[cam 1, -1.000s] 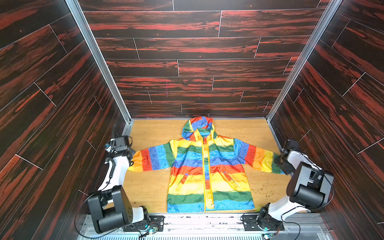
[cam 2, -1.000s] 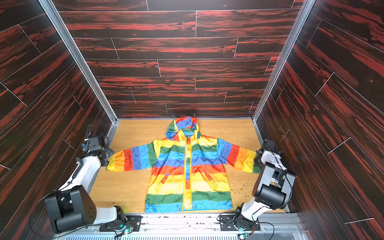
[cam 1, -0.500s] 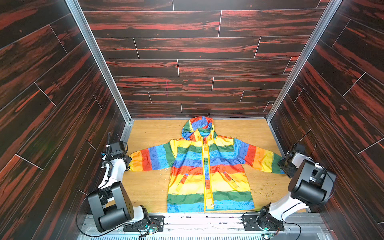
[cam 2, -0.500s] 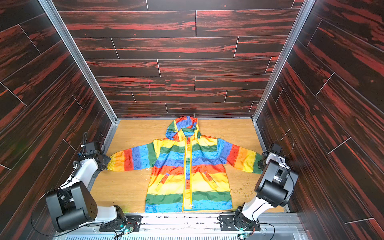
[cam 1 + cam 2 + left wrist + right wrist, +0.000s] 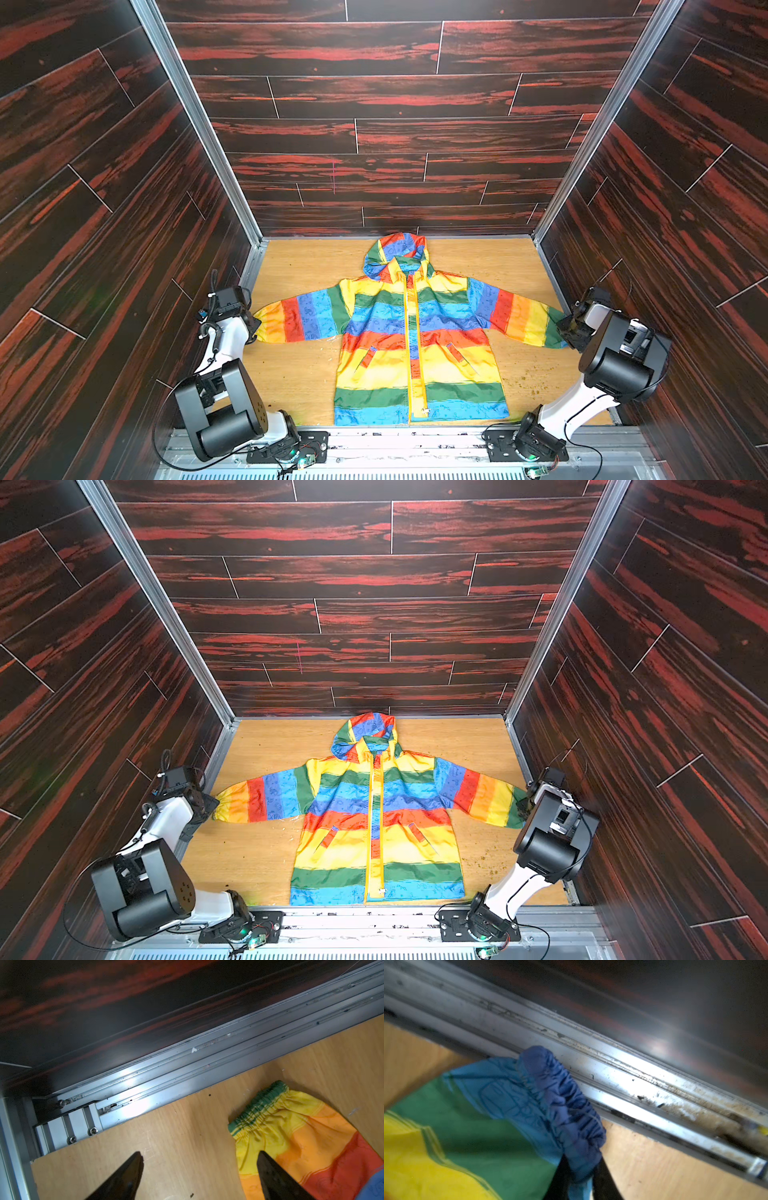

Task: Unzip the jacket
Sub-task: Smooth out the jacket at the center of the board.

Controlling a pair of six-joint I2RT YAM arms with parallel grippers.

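Both top views leave my jaws unclear; wrist views show my right gripper (image 5: pixel 581 1160) pinching the jacket (image 5: pixel 374 365) cuff (image 5: pixel 566 1101), left gripper (image 5: pixel 200 1153) spread wide.

**A:** How many garments are lying on the table (image 5: pixel 299 374)?

**B:** I am counting one jacket (image 5: pixel 415 332). It is showing two sleeves (image 5: pixel 299 318) (image 5: pixel 523 318), one hood (image 5: pixel 395 253), two pockets (image 5: pixel 365 357) (image 5: pixel 457 353) and one zipper (image 5: pixel 413 353).

**A:** And the machinery?

**B:** Two arms (image 5: pixel 220 345) (image 5: pixel 615 365) are showing. Each is carrying one gripper: the left gripper (image 5: pixel 200 1153) and the right gripper (image 5: pixel 580 1167).

**A:** Anything else?

**B:** Three walls (image 5: pixel 83 208) (image 5: pixel 395 124) (image 5: pixel 685 208) are standing around that single table.
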